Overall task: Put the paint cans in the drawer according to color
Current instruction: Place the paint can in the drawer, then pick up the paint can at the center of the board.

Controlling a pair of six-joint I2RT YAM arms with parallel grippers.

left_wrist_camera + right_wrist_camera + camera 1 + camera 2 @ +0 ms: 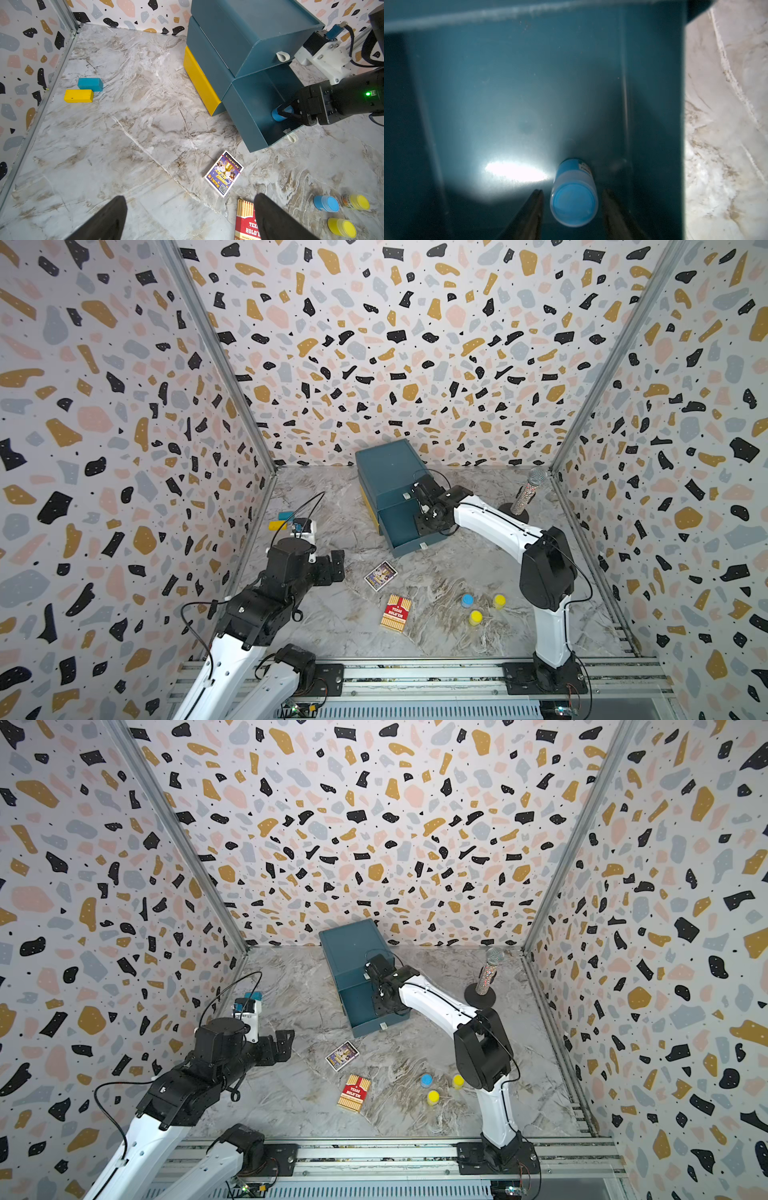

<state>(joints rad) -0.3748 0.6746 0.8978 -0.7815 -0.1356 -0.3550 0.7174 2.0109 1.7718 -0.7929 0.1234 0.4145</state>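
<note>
R claw (572,191) spread, arm stretched fwd; L claw (189,196) spread wide.

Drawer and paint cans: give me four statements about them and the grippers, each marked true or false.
1. A blue can is inside the open drawer, between the right gripper's fingers. True.
2. The right gripper is clamped on it. False: gaps show on both sides, so it is open.
3. Two blue cans and one yellow stand on the table. False: one loose blue can, two yellow cans.
4. The left gripper is open and empty. True.
</note>
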